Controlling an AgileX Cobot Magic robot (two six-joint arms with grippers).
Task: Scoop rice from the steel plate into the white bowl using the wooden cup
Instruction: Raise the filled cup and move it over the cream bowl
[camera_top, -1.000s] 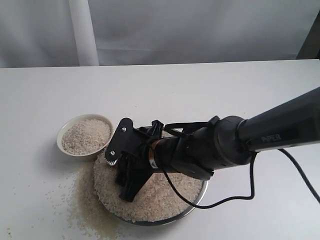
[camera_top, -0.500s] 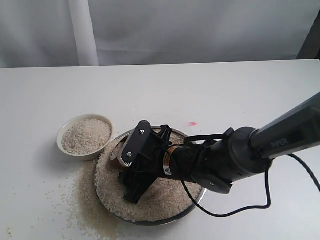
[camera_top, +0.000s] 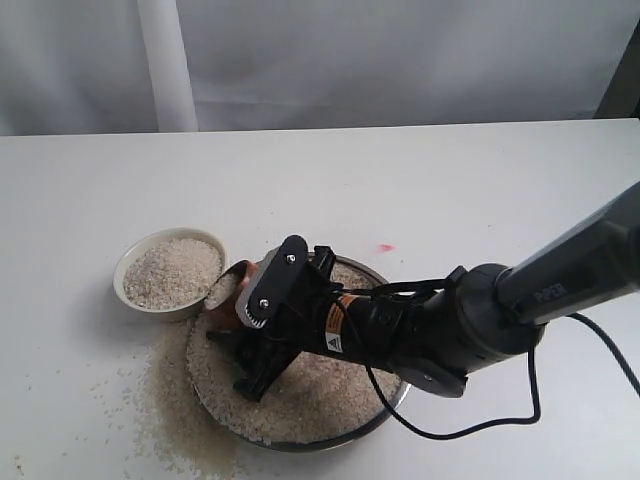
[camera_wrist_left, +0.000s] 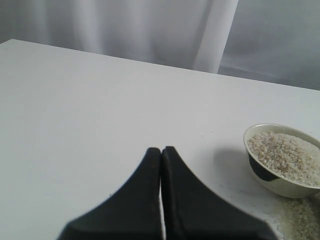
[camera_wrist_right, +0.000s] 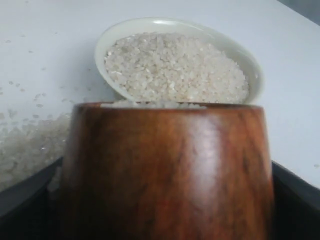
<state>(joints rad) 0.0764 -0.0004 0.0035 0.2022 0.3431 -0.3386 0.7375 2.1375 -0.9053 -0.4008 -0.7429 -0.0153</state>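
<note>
The steel plate (camera_top: 399, 391) sits at the front of the table, heaped with rice (camera_top: 320, 395). My right gripper (camera_top: 240, 322) is shut on the wooden cup (camera_top: 233, 297), held over the plate's left edge. The cup (camera_wrist_right: 167, 170) is full of rice to its brim and tilts toward the white bowl (camera_top: 130, 262). That bowl (camera_wrist_right: 175, 21) lies just beyond the cup and is nearly full of rice (camera_wrist_right: 175, 70). My left gripper (camera_wrist_left: 161, 150) is shut on nothing above bare table, with the bowl (camera_wrist_left: 280, 187) off to its side. It is out of the exterior view.
Spilled rice (camera_top: 165, 400) is scattered on the white table (camera_top: 450, 180) left of and in front of the plate, and beside the bowl (camera_wrist_left: 300, 217). A black cable (camera_top: 500, 395) trails from the right arm. A small pink mark (camera_top: 385, 247) lies behind the plate.
My right gripper has come up out of the rice and swung left with the cup, which now shows full of rice near the bowl.
</note>
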